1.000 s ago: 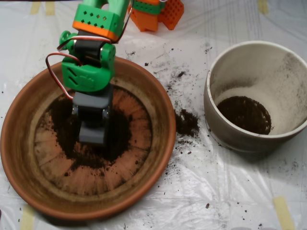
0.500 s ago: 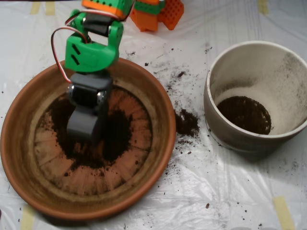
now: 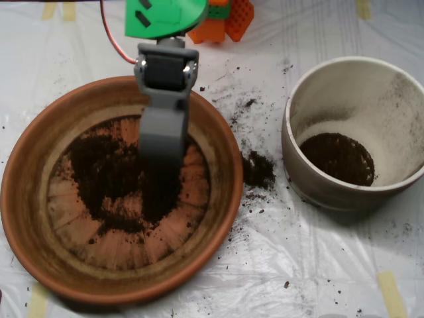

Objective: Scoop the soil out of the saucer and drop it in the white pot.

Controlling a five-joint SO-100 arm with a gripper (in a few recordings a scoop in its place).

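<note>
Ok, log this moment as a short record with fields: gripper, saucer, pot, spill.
gripper: grey scoop over the saucer, tip well above the soil
saucer: terracotta saucer, dark soil patch on its ridged floor
pot: white pot at right, soil layer in its bottom
spill: soil clump on the plastic sheet between saucer and pot
</note>
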